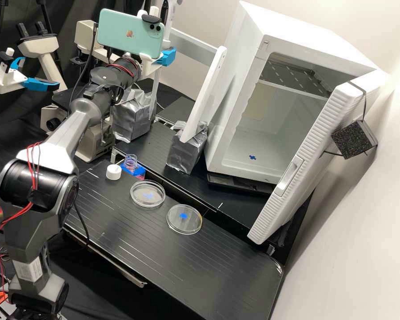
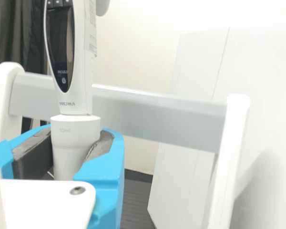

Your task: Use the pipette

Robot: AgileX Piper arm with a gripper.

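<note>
So the pipette (image 2: 75, 98) is held upright in the gripper (image 1: 167, 57), its pale collar pinched between the two blue fingers (image 2: 105, 164), and right by the hand a grey crossbar (image 2: 157, 116) is carried on white uprights. Down on the bench (image 1: 164, 262), well below the hand, an open bottle (image 1: 130, 163), a white cap (image 1: 113, 172) and two clear dishes (image 1: 147, 194) are set out, with a white cabinet (image 1: 242, 89) parked off beyond them, door swung open.

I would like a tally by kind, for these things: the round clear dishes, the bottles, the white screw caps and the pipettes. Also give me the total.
Round clear dishes: 2
Bottle: 1
White cap: 1
Pipette: 1
Total: 5
</note>
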